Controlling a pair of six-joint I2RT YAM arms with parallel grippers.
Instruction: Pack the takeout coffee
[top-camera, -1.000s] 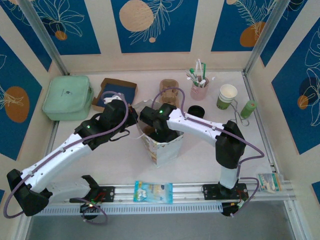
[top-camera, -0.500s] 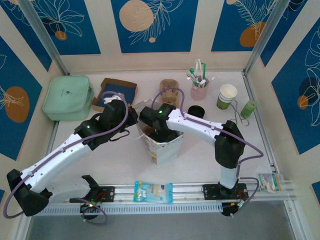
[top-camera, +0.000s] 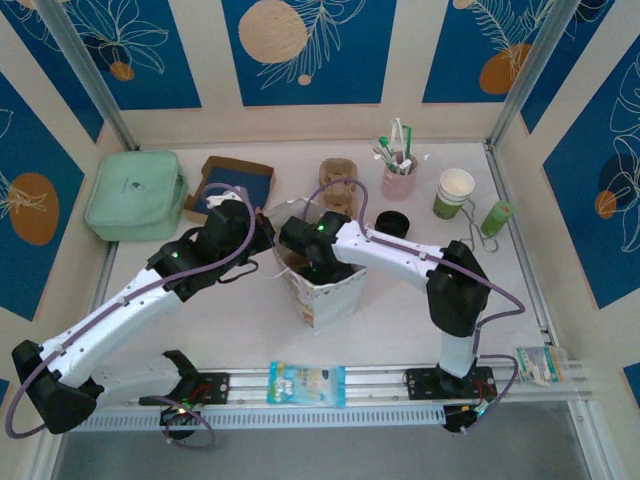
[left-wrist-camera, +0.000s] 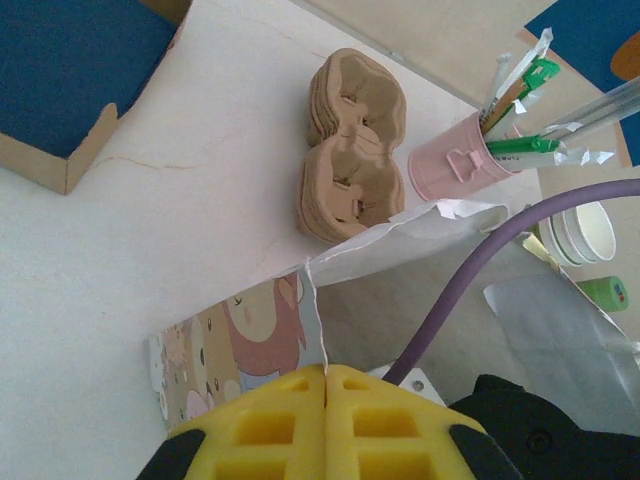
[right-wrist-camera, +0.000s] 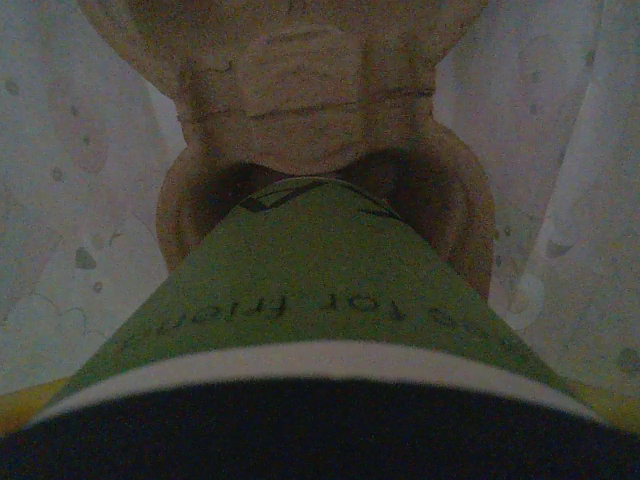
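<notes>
While inside bag (top-camera: 330, 300), coffee (right-wrist-camera: 310, 270) against carrier (right-wrist-camera: 300, 70).

I'm looking into a lab test booth: silver aluminium frame posts (top-camera: 88, 75), blue-and-cream printed wall panels (top-camera: 310, 50), and white-and-black robot arms (top-camera: 400, 255) bolted at the white tabletop's (top-camera: 240, 320) near edge.

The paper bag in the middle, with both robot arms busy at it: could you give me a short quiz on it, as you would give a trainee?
1. True or false: the left claw is pinched shut on the rim of the paper bag.
2. What does the right claw, reaching down into the bag, hold? A) a pink cup of stirrers B) the takeout coffee cup C) a mint-green pouch
3. Fill in: beyond the cup's base, inside the bag, lies a brown moulded-pulp cup ____.

Key: 1 true; 2 B; 3 carrier.
</notes>
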